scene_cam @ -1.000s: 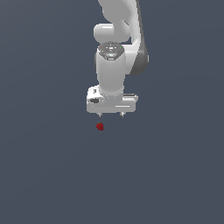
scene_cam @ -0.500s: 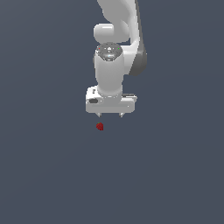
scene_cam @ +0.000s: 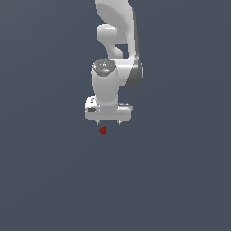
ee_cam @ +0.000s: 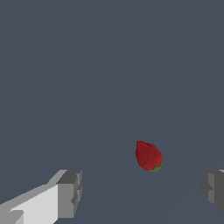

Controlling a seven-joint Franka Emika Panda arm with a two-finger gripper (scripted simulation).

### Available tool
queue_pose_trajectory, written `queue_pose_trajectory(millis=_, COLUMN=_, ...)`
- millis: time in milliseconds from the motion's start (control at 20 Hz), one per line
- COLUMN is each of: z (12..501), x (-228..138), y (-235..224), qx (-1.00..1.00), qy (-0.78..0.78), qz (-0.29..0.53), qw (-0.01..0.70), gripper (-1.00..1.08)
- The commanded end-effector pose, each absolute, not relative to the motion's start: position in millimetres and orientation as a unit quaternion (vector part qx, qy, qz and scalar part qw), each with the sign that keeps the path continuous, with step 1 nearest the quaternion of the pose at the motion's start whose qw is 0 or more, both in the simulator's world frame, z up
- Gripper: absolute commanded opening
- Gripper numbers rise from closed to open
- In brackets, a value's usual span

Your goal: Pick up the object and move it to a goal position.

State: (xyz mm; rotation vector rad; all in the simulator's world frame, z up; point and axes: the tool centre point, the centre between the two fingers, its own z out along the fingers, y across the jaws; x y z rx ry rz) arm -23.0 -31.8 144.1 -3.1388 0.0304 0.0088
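The object is a tiny dark red lump (scene_cam: 103, 131) with a bit of green at one end, like a strawberry, lying on the dark grey floor. In the exterior view it sits just below my white gripper (scene_cam: 108, 122), under the finger toward the exterior view's left. In the wrist view the object (ee_cam: 148, 156) lies between my two grey fingertips (ee_cam: 70, 194), nearer to the one at that view's right. The gripper (ee_cam: 142, 192) is open and empty, still above the object.
A plain dark grey floor (scene_cam: 180, 180) fills both views. The white arm (scene_cam: 115, 49) rises above the gripper in the exterior view. No goal marker shows.
The gripper has moved slightly toward the exterior view's left and down, closer over the object. The object has not moved.
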Motion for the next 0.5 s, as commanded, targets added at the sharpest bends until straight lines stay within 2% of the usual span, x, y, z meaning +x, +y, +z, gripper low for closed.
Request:
queue_pose_trajectory(millis=0, z=126.2, x=-29.3, y=-42.1, qx=-1.0, qy=0.016, qz=0.002, qw=0.002, gripper=1.0)
queue_pose_trajectory(millis=450, z=81.0, x=-50.1, y=-68.4, qx=-0.999, qy=0.032, qz=0.0, qw=0.0, gripper=1.0)
